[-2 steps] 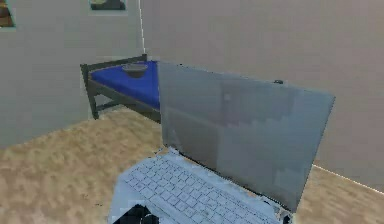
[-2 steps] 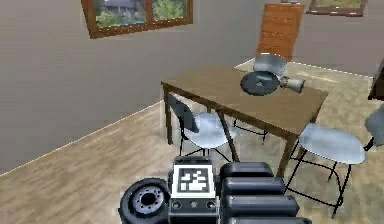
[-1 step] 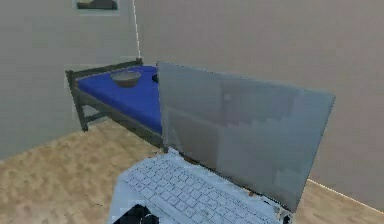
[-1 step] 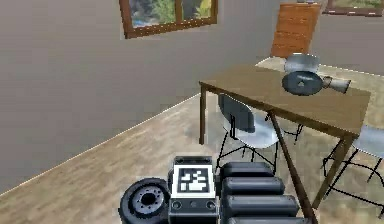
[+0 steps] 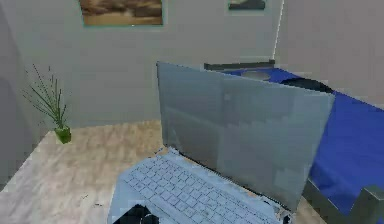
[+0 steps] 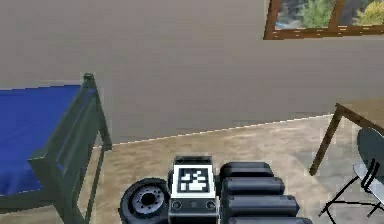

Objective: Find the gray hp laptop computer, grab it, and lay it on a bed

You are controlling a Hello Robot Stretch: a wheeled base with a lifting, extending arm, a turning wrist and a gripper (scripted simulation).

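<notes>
Pincer (image 6: 148, 200) sits low, its far end unclear: I cannot tell its grip or whether it holds anything. The gray laptop (image 5: 225, 140) stands open before the blue bed (image 6: 30, 135), which lies right of the pincer

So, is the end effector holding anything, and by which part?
Cannot tell: the end effector shows no clear far end. The open laptop looms close ahead.
</notes>
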